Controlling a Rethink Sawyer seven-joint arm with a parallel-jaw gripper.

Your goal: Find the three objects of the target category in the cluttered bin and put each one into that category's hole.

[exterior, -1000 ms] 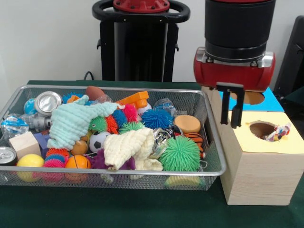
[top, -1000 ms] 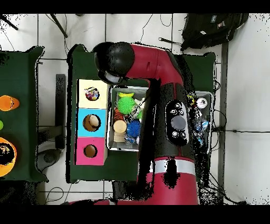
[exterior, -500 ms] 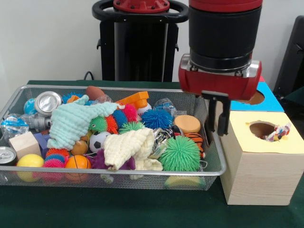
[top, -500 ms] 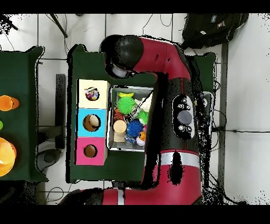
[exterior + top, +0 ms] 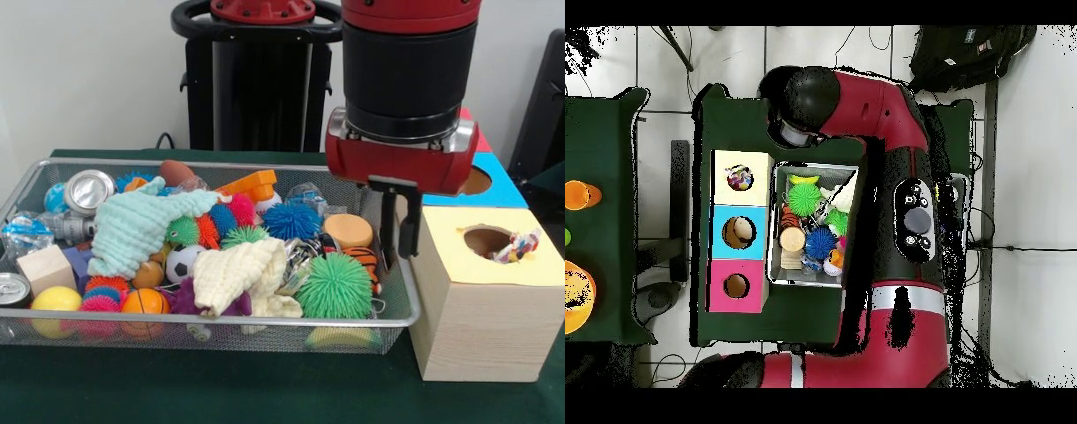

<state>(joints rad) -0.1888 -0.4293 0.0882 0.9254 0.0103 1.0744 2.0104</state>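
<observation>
1. The red and black robot arm (image 5: 404, 79) fills the upper right of the front view; in the overhead view it covers the right half of the bin.
2. The silver wire-mesh bin (image 5: 221, 322) spans the left and centre of the front view, packed with clutter on the dark green table (image 5: 177, 389).
3. The pale wooden box (image 5: 481, 318) stands touching the bin's right end. Its top panels are yellow (image 5: 494, 265), blue (image 5: 508, 190) and pink (image 5: 736, 285), each with a round hole.
4. A small multicoloured item (image 5: 521, 245) lies at the rim of the yellow panel's hole (image 5: 485, 238).
5. A mint green cloth (image 5: 137, 225) and a cream cloth (image 5: 238, 274) lie over much of the pile, hiding what is beneath.
6. A big green spiky ball (image 5: 334, 286) sits at the bin's lower right, near a blue spiky ball (image 5: 291, 220) and a tan round disc (image 5: 348, 230).
7. The black gripper (image 5: 398, 231) hangs just inside the bin's right end, near an orange, black-striped toy (image 5: 364, 258). Its jaws stand closed, pinching nothing.
</observation>
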